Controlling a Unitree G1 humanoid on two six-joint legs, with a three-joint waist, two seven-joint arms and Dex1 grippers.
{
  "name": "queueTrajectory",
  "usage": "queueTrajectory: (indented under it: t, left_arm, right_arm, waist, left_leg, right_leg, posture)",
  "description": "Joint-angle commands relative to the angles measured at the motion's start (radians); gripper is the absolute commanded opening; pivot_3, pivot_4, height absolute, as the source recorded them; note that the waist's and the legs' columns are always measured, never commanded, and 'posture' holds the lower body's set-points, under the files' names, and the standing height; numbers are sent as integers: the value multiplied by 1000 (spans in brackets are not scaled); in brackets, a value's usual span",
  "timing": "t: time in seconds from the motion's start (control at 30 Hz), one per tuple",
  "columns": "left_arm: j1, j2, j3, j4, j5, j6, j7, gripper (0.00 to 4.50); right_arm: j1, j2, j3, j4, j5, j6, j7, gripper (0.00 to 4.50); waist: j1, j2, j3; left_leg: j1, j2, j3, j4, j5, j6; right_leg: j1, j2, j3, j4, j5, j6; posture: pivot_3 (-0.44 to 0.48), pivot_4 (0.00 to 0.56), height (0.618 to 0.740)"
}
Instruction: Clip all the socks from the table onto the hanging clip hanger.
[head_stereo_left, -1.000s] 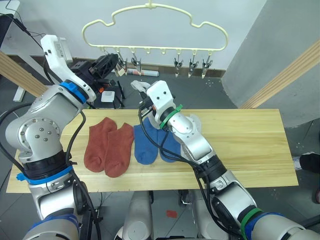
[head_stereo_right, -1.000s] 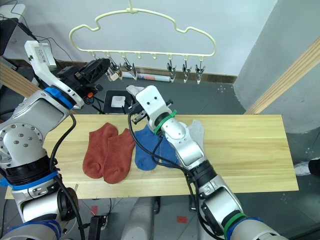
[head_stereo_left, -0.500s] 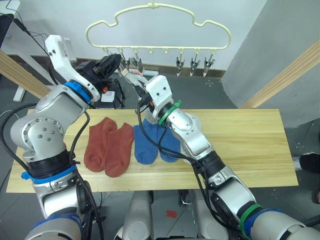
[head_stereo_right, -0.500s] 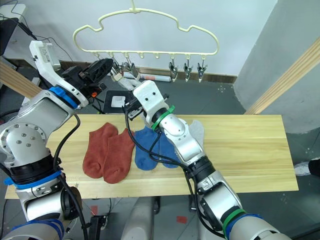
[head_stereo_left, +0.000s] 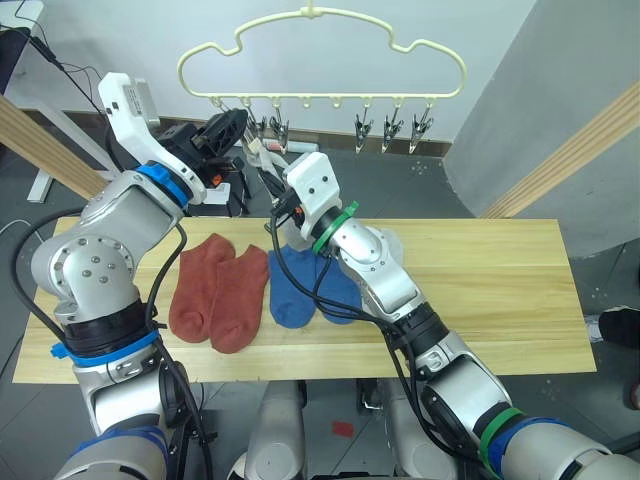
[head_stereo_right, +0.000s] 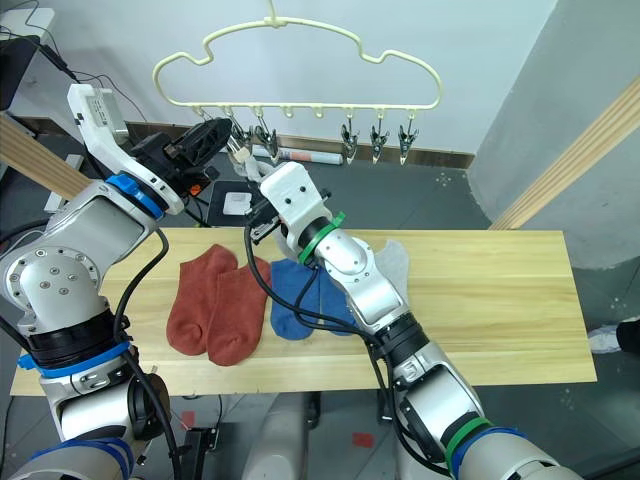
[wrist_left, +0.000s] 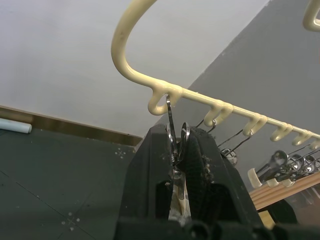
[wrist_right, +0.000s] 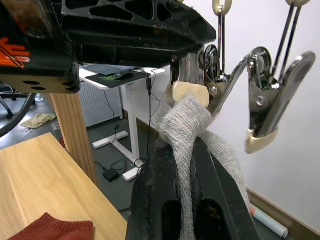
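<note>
The left tool (wrist_left: 178, 150) pinches a clip (wrist_left: 175, 131) on the clip hanger (head_stereo_left: 322, 45). The right tool (wrist_right: 186, 165) grips a grey sock (wrist_right: 186, 125) at that clip. Red socks (head_stereo_left: 218, 292) and blue socks (head_stereo_left: 300, 290) lie on the desk (head_stereo_left: 480, 290).

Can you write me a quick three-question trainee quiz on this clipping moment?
1. True or false: the left gripper is squeezing the end clip on the clip hanger.
2. Which colour sock is the right gripper holding up to that clip? A rust-red, B grey, C blue.
3. How many rust-red socks lie on the table?

Key: 1 true. 2 B, the grey sock. 3 two, beside the blue socks.
</note>
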Motion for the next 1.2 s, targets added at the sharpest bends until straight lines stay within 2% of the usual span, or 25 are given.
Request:
queueTrajectory:
  t: [0.03, 0.87, 1.03, 1.2]
  left_arm:
    - [-23, 3, 11, -52, -36, -20, -1, 180]
    - [6, -2, 17, -60, -71, -18, -6, 180]
    - [14, 18, 16, -60, -71, -6, 4, 1811]
    - [31, 38, 16, -77, -102, 8, -10, 3182]
  right_arm:
    - [-12, 110, 15, -17, 1, -8, -9, 0]
    - [-19, 122, 11, -20, 29, -71, -18, 0]
    - [-33, 128, 12, -1, 32, -74, -20, 0]
    - [-43, 132, 13, 15, 36, -74, -22, 0]
  waist:
    - [0, 0, 0]
    - [0, 0, 0]
    - [0, 0, 0]
    - [0, 0, 0]
  left_leg:
    - [0, 0, -1, 1, 0, 0]
    - [-1, -1, -5, 6, 0, -1]
    - [-1, -1, -5, 6, 0, -1]
    - [-1, 0, -5, 6, 1, -1]
  right_leg:
    - [0, 0, 0, 0, 0, 0]
    - [0, 0, -2, 7, 0, 0]
    - [0, 0, -2, 7, 0, 0]
    - [0, 0, -2, 8, 0, 0]
  posture:
    - [70, 441, 740]
    - [69, 433, 740]
    - [79, 433, 740]
    - [86, 432, 740]
